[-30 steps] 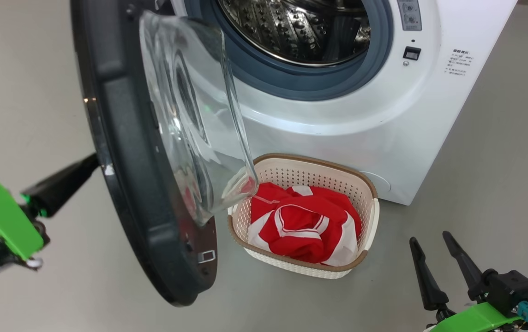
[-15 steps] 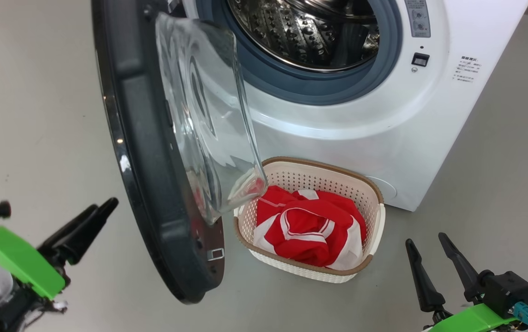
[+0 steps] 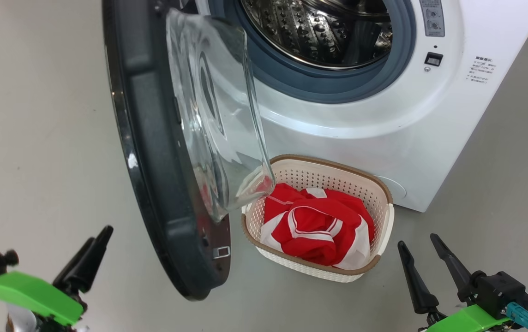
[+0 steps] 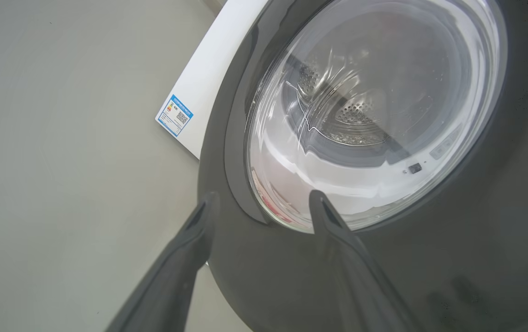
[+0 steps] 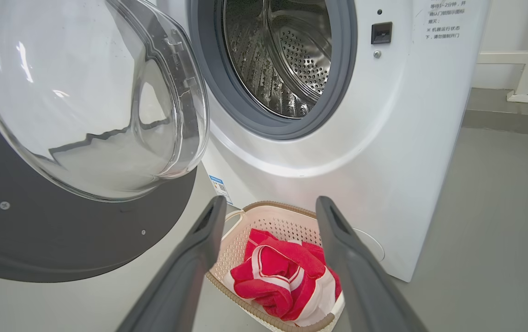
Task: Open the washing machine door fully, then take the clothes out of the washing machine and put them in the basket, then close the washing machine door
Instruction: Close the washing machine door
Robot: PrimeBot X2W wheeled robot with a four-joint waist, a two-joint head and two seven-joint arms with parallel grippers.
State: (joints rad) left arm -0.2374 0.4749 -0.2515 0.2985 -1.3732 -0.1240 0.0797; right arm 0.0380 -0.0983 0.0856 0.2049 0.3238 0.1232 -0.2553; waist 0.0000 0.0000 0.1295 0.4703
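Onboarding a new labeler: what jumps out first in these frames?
The red-and-white clothes heaped in the basket on the floor, in front of the washing machine. Then the black-rimmed washing machine door standing open at left, its glass bowl bulging toward the basket, and the shiny steel drum above.

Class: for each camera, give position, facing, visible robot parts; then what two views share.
Head view: on the head, facing down at washing machine, open door, basket; left end effector and right end effector below.
Left wrist view: on that wrist, facing the door's outer face; own fingers.
Right wrist view: on that wrist, facing drum and basket; own fingers.
Shared: head and right wrist views show clothes in the basket.
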